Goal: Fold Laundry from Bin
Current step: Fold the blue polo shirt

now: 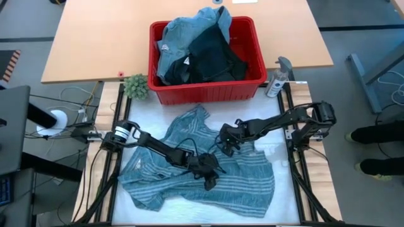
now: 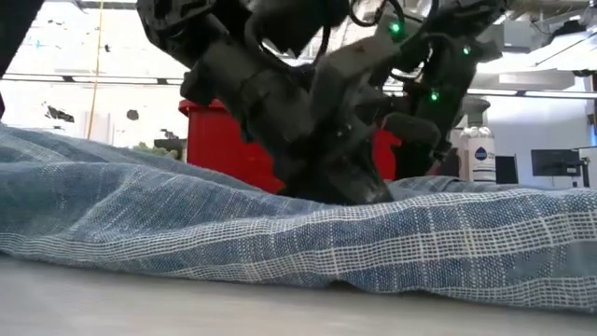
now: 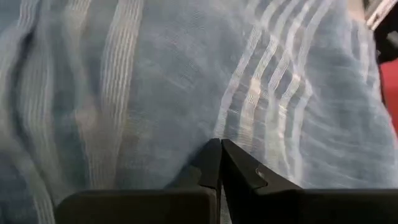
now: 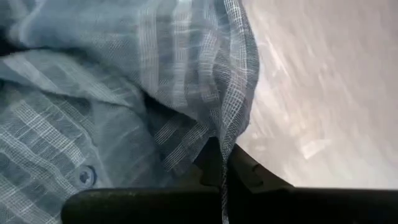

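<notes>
Striped shirt [image 1: 189, 161] spread flat on the white worktop [image 1: 284, 202] just before the red bin [image 1: 205, 91], long axis running left-right; left tool [image 1: 209, 180] clenched on mid-cloth, right tool [image 1: 227, 146] pinching a fold toward the bin side.

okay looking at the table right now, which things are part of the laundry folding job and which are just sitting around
Part of the job:
striped shirt spread on the table, pinched by both grippers
left gripper, fingers shut on the shirt
right gripper, fingers shut on a shirt edge
red bin
clothes heaped in the bin

Just sitting around:
spray bottle beside the bin
small green plant
roll of white tape
</notes>
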